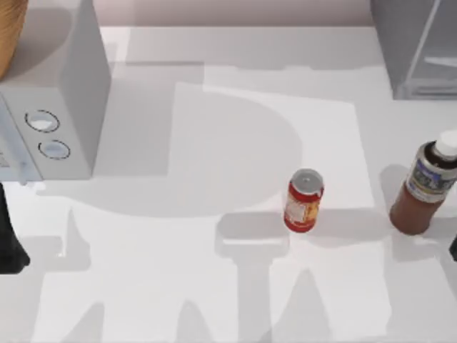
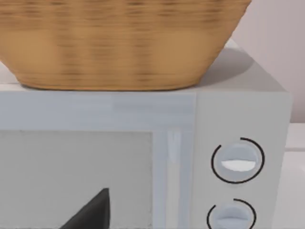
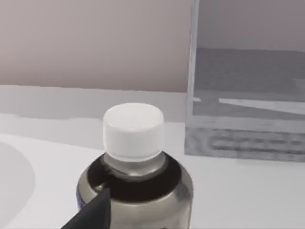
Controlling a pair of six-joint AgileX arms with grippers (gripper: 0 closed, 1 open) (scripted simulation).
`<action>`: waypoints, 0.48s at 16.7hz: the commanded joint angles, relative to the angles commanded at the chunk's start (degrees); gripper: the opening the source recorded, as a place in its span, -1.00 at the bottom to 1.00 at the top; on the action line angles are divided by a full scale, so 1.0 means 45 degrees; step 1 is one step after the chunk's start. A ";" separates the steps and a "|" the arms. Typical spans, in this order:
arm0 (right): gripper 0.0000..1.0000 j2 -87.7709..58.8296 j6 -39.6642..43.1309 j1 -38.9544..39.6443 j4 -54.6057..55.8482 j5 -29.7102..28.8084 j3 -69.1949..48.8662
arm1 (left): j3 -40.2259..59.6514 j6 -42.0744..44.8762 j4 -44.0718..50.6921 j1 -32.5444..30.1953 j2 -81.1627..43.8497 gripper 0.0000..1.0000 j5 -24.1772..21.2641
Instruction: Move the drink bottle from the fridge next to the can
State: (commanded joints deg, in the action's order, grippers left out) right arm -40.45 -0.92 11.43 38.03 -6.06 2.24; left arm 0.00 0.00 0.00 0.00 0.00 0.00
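Two task items are seen standing upright on the white table point(image 1: 214, 300) in the top view: the drink bottle point(image 1: 423, 189) at the right edge of the frame, and the can point(image 1: 303, 201) right of centre, well apart from the bottle with bare table between them. The fridge point(image 1: 418, 46) is placed in the upper right corner, its translucent door panel facing the table; the bottle is outside it, on the table below it in the frame.

A white box with two round dials point(image 1: 53, 107) is found at the upper left, with a woven basket point(image 1: 11, 32) resting on top of it.

The left arm point(image 1: 11, 243) is seen as a dark shape at the left edge, below the white box. In the left wrist view the dials and basket are shown close up, with a dark finger point(image 2: 93, 212) at the lower edge. In the right wrist view the bottle's white cap is shown close beneath the camera, with a dark finger point(image 3: 93, 212) in front of the bottle's shoulder. Whether either gripper is wide, narrow or holding anything cannot be told.
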 joint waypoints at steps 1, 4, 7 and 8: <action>1.00 0.1126 0.0005 -0.0349 -0.1142 0.0293 0.0094 | 0.0000 0.0000 0.0000 0.0000 0.0000 1.00 0.0000; 1.00 0.4256 0.0018 -0.1320 -0.4251 0.0948 0.0232 | 0.0000 0.0000 0.0000 0.0000 0.0000 1.00 0.0000; 1.00 0.6826 0.0105 -0.2078 -0.6642 0.1258 0.0078 | 0.0000 0.0000 0.0000 0.0000 0.0000 1.00 0.0000; 1.00 0.7491 0.0138 -0.2242 -0.7239 0.1302 -0.0030 | 0.0000 0.0000 0.0000 0.0000 0.0000 1.00 0.0000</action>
State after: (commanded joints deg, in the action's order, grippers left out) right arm -6.75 -0.30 1.34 5.46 -0.20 2.11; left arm 0.00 0.00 0.00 0.00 0.00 0.00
